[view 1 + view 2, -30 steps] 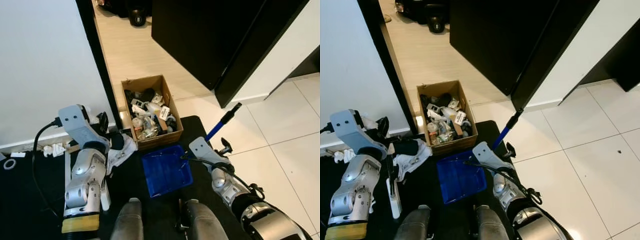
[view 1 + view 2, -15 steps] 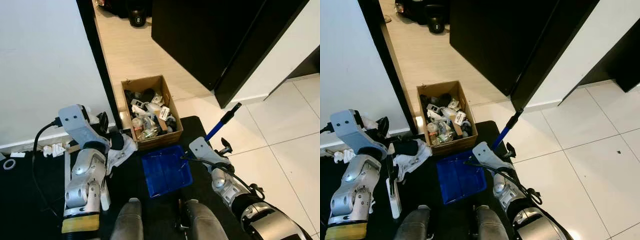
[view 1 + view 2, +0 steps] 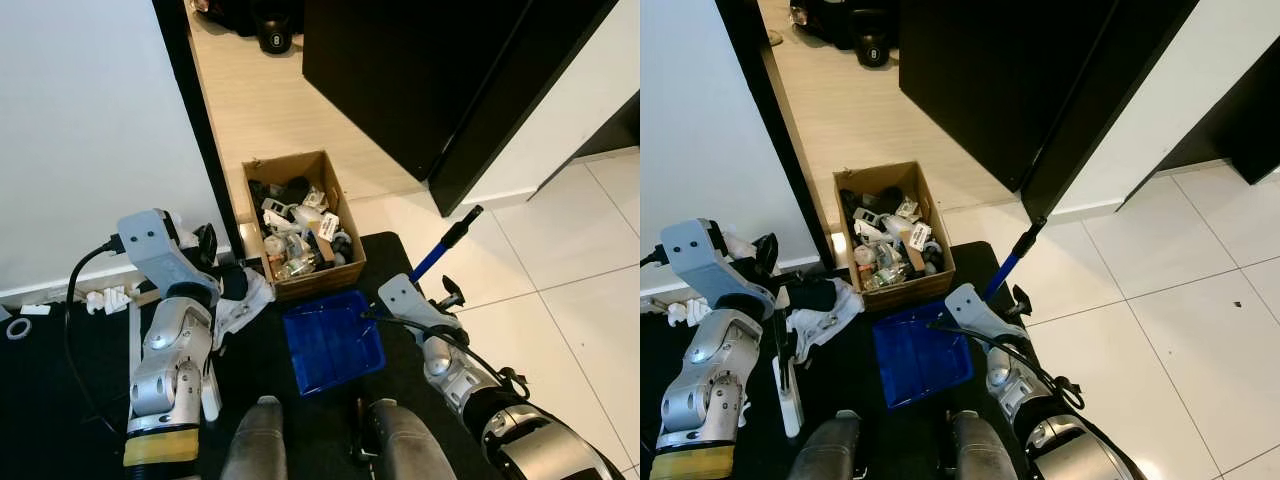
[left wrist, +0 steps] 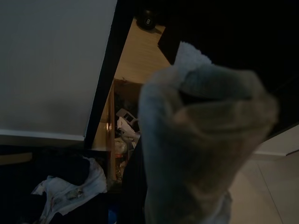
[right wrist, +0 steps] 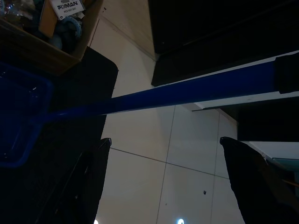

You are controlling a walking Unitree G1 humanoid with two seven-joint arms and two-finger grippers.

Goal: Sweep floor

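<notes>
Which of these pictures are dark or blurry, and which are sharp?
Both eye views are bright and sharp: the cardboard box and blue dustpan read clearly. The left wrist view is dim, with a pale cloth close up and out of focus. The right wrist view is dark, though the blue handle stays distinct.

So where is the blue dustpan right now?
The blue dustpan lies on the black mat in front of the robot, just below the cardboard box of clutter, its handle by the right gripper.

Cardboard box [image 3: 303,225] blocks fwd; blue dustpan [image 3: 333,341] centre; tile floor [image 3: 560,270] right free.
</notes>
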